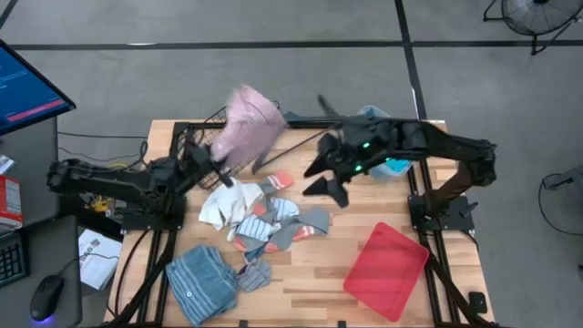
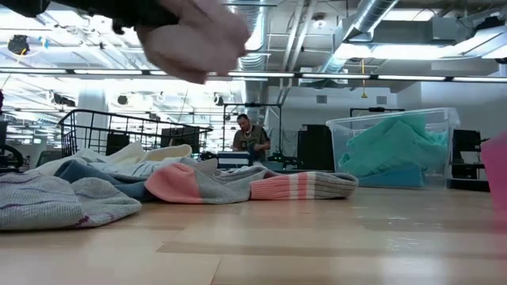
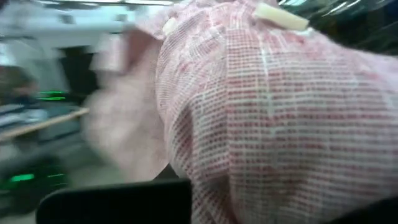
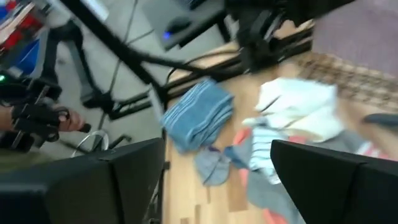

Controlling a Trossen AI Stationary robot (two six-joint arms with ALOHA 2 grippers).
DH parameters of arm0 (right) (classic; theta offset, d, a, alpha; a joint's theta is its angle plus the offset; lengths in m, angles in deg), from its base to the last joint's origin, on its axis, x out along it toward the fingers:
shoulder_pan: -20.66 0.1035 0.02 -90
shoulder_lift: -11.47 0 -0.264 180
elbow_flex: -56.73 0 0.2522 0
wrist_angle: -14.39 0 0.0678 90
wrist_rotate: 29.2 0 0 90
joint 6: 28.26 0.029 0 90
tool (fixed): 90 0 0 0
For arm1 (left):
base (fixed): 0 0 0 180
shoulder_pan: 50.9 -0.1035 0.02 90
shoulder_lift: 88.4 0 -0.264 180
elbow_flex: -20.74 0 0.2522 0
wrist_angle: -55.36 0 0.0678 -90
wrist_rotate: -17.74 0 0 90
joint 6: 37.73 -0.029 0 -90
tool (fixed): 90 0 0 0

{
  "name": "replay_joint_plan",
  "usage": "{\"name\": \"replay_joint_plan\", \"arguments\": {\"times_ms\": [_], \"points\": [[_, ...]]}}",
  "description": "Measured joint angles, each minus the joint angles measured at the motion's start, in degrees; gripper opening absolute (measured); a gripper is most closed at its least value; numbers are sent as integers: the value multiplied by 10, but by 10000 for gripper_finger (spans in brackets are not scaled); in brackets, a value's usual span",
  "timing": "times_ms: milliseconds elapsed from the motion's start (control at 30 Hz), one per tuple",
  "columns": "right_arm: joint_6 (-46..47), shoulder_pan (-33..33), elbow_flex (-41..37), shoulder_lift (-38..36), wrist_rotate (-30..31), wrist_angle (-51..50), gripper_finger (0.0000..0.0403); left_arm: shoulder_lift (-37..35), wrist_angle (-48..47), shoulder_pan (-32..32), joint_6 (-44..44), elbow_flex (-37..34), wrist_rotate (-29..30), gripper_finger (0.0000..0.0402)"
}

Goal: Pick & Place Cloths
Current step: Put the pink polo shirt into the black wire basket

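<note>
The left claw (image 1: 217,157) is clenched on a pink checked garment (image 1: 246,128), holding it up in the air above the wire basket (image 1: 202,146) at the back left of the bench (image 1: 310,273). In the left wrist view the pink checked cloth (image 3: 273,124) fills nearly everything, with a small pale tag near its upper edge. From bench height it hangs as a pale blurred lump (image 2: 194,43) high over the pile.

The right claw (image 1: 330,187) hangs released, jaws apart and gripping nothing, above the middle of the bench just to the right of the loose heap. Its two dark fingers (image 4: 323,177) stand wide in its own view, with the heap seen between them.

That heap lies centre-left on the bench: a white garment (image 1: 219,205), grey socks with orange trim (image 1: 296,228), and a folded blue-grey striped cloth (image 1: 200,282) nearest the front edge. A turquoise cloth (image 2: 396,146) sits in a clear plastic bin (image 2: 444,127) at the back right, mostly behind the right arm from above. A flat red tray (image 1: 387,271) lies at the front right, apart from the clothes.

A person (image 2: 249,138) stands far off in the room behind.
</note>
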Motion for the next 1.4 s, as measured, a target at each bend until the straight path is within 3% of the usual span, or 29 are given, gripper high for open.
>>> {"name": "replay_joint_plan", "arguments": {"times_ms": [200,300,400,667,800,1033,1400], "points": [[0,3,0,-32,50,-1,290,-5,-124,-71,-60,57,98,30],[0,5,0,-38,50,-9,290,1,-163,-104,-62,89,94,30],[-1,8,-1,-37,56,-25,290,15,-204,-142,-129,112,90,30],[-11,23,-1,-29,53,-58,291,50,-340,-214,-218,130,5,30],[-16,29,-1,-29,53,-62,291,74,-407,-226,-250,129,-1,30],[-19,28,-1,-29,53,-74,291,102,-462,-229,-271,129,-14,30],[-26,29,-1,-29,53,-93,291,104,-579,-229,-283,129,-98,30]]}}
